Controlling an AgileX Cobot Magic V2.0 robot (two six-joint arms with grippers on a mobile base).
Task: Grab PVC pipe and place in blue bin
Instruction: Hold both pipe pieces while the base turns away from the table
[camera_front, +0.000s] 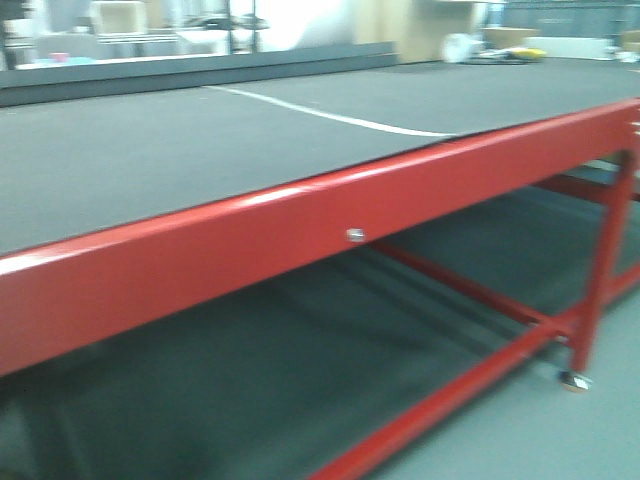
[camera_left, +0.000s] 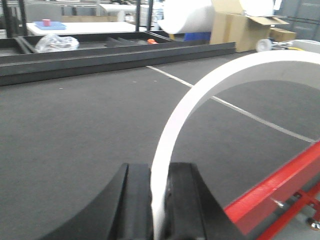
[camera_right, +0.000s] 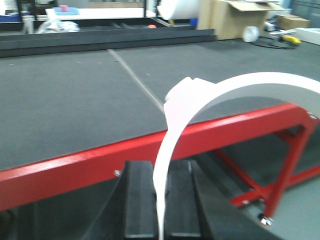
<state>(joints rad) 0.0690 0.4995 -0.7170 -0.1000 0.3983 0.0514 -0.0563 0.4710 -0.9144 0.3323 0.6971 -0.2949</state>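
Observation:
The PVC pipe is a wide white ring seen edge-on. In the left wrist view its wall (camera_left: 200, 95) arcs up and to the right from between the black jaws of my left gripper (camera_left: 160, 172), which is shut on it above the dark table mat. In the right wrist view the pipe wall (camera_right: 240, 82) arcs the same way out of my right gripper (camera_right: 162, 167), which is shut on it in front of the table's red edge. Neither gripper nor the pipe shows in the front view. The blue bin shows far behind in both wrist views, under the white roll.
A long table with a red steel frame (camera_front: 300, 230) carries a dark mat (camera_front: 200, 140) with a white line (camera_front: 330, 115). A red lower brace and a caster (camera_front: 573, 380) stand at the right. Black trays (camera_left: 100, 47), a white roll (camera_left: 187, 15) and cardboard boxes (camera_left: 240, 30) stand behind.

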